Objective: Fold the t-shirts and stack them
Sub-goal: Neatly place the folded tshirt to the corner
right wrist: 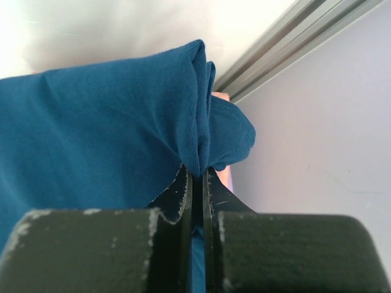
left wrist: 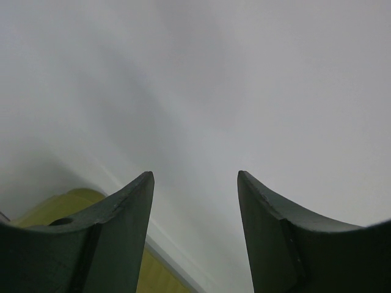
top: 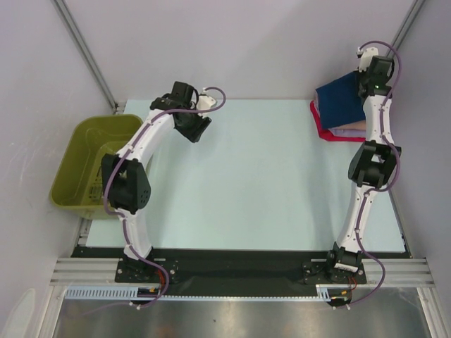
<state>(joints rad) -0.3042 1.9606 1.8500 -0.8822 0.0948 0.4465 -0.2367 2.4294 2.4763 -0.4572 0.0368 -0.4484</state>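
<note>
Up close, our right gripper pinches an edge of the folded navy blue cloth t-shirt at two o'clock, over the red and peach folded tees, likely to lay it square; our left gripper hangs spread, empty.

The blue t-shirt is soft, matt knit cloth, bunched at the tips of the right gripper, whose black plastic is scuffed pale. Below the smooth, dark left gripper, the basket is slightly glossy plastic.
</note>
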